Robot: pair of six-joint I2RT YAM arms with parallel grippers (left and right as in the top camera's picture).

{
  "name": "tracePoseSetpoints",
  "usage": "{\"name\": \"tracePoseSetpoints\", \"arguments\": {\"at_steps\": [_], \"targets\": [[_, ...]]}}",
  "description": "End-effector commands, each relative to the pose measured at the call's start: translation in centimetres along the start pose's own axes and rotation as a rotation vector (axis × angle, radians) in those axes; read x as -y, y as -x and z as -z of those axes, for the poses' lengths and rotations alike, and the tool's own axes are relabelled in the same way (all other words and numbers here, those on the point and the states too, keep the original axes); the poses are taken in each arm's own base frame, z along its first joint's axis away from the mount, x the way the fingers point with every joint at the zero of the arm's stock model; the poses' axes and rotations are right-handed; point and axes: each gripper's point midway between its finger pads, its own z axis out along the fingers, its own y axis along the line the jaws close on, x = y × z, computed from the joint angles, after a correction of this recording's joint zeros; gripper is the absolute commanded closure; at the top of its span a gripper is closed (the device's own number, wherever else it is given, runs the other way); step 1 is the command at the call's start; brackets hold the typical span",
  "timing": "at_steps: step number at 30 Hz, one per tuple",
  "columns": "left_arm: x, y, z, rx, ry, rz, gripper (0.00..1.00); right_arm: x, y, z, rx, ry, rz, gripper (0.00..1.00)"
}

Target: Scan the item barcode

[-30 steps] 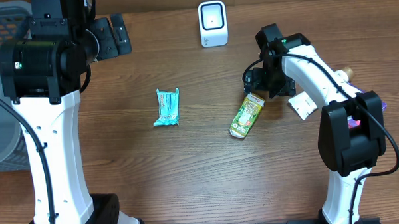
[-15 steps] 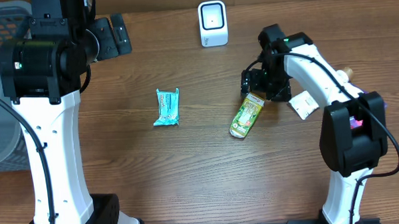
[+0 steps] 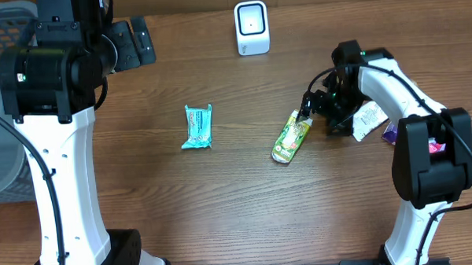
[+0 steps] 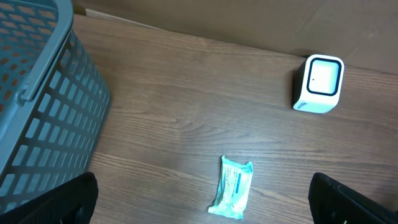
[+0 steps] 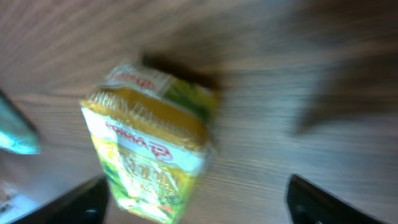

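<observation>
One green-and-yellow plastic snack packet point(image 3: 291, 137) lies flat on my wooden bench point(image 3: 222, 196), right of centre. I see the right fingers point(image 5: 81, 202) spread at its upper end, not pinching it. Left fingers point(image 4: 62, 199) are spread wide, far off at the back-left.

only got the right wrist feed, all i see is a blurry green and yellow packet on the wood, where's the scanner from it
Observer: The white scanner stands at the far edge of the table, well beyond the packet and slightly to its left, not touching it.
Operator: anything else out there to scan
Observer: A teal wrapper lies flat further left, mid table.
Operator: left arm busy
Observer: No. The left fingers are open and hold nothing, with a blue basket on that side.
</observation>
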Motion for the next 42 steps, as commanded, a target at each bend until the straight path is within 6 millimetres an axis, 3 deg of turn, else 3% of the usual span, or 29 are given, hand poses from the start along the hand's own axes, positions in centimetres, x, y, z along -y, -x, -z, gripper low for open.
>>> {"name": "tracePoseSetpoints", "arguments": {"at_steps": [1, 5, 9, 11, 14, 15, 20, 23, 25, 31, 37, 42], "targets": [[-0.1, 0.4, 0.0, 0.011, 0.010, 0.017, 0.01, -2.0, -1.3, -0.7, -0.034, 0.143, 0.003, 0.18], [-0.1, 0.4, 0.0, 0.011, 0.010, 0.017, 0.00, -1.9, -1.4, -3.0, -0.015, 0.152, -0.040, 0.21], [-0.1, 0.4, 0.0, 0.011, 0.010, 0.017, 0.00, -2.1, -0.9, -4.6, 0.025, 0.172, -0.082, 0.32], [-0.1, 0.4, 0.0, 0.011, 0.010, 0.017, 0.00, -2.3, -0.5, -5.0, 0.048, 0.187, -0.066, 0.45], [-0.1, 0.4, 0.0, 0.011, 0.010, 0.017, 0.01, -2.6, 0.1, -5.1, 0.080, 0.194, -0.045, 0.76], [-0.1, 0.4, 0.0, 0.012, 0.010, 0.017, 0.00, -2.7, 0.3, -5.0, 0.085, 0.198, -0.041, 0.80], [-0.1, 0.4, 0.0, 0.011, 0.010, 0.017, 0.00, -2.9, 0.6, -4.8, 0.094, 0.209, -0.034, 0.80], [-0.1, 0.4, 0.0, 0.011, 0.010, 0.017, 0.00, -4.2, 0.2, -4.2, 0.068, 0.281, 0.033, 0.78], [-0.1, 0.4, 0.0, 0.011, 0.010, 0.017, 0.00, -6.6, -0.6, -3.0, 0.036, 0.397, 0.180, 0.77], [-0.1, 0.4, 0.0, 0.011, 0.010, 0.017, 0.00, -13.4, -4.1, 3.8, -0.019, 0.796, 0.569, 0.77], [-0.1, 0.4, 0.0, 0.011, 0.010, 0.017, 0.00, -16.8, -5.6, 9.5, 0.004, 0.936, 0.693, 0.77], [-0.1, 0.4, 0.0, 0.011, 0.010, 0.017, 0.01, -19.2, -7.6, 16.1, 0.013, 1.136, 0.840, 0.80]]}}
